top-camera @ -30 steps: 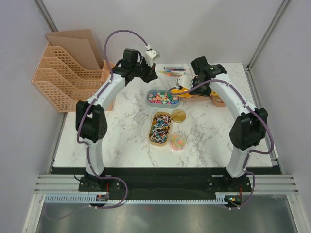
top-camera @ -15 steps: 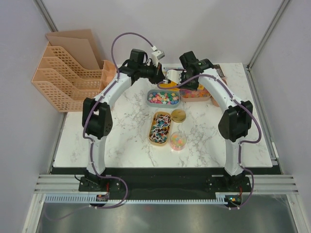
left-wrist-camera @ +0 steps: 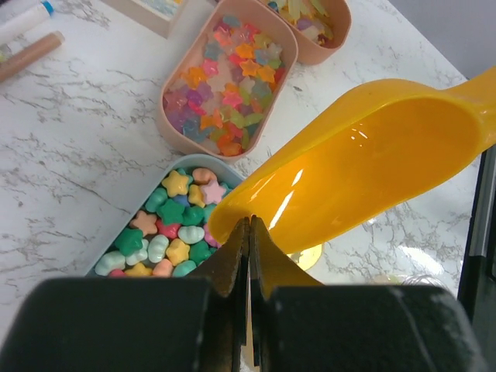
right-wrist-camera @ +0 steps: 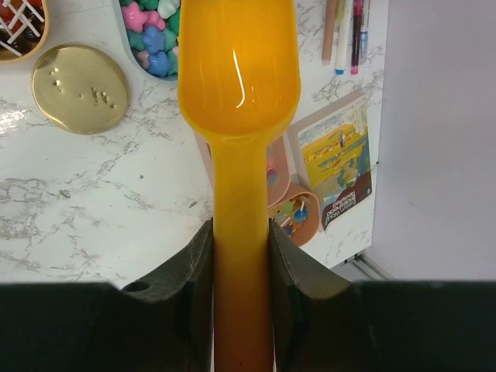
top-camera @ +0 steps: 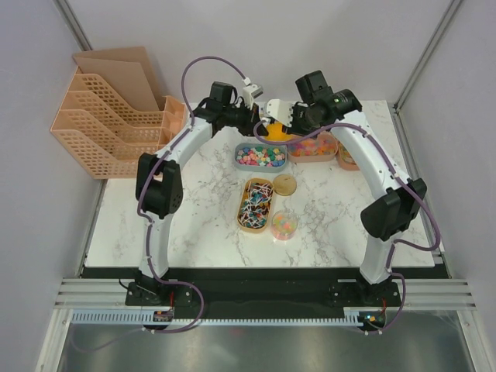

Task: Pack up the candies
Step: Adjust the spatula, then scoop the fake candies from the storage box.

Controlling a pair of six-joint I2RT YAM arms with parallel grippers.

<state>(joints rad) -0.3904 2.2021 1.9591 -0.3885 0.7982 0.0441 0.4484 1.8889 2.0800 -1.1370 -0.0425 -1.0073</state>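
Note:
Mixed bright candies (left-wrist-camera: 167, 232) fill a blue-grey tray (top-camera: 240, 157). Star-shaped candies (left-wrist-camera: 225, 77) fill a pink tray (top-camera: 331, 156) to the right of it. My right gripper (right-wrist-camera: 241, 232) is shut on the handle of a yellow-orange scoop (right-wrist-camera: 239, 70). The scoop's bowl is empty and hangs over the far end of the blue-grey tray. My left gripper (left-wrist-camera: 249, 225) is shut with nothing in it, its tips right at the scoop's (left-wrist-camera: 364, 170) front lip. In the top view the left gripper (top-camera: 257, 126) and the right gripper (top-camera: 293, 122) meet at the scoop (top-camera: 277, 132).
A small clear jar (top-camera: 284, 225) holding some candies stands near a gold lid (top-camera: 285, 184). A wooden tray of lollipops (top-camera: 255, 204) lies beside them. Pens (right-wrist-camera: 345, 31), a booklet (right-wrist-camera: 341, 159) and a small pink cup (right-wrist-camera: 298, 217) sit at the back. A file rack (top-camera: 108, 116) stands at the left.
The right arm has lifted the scoop from beside the pink tray and swung it left and back. The left gripper has moved right to meet the scoop's tip.

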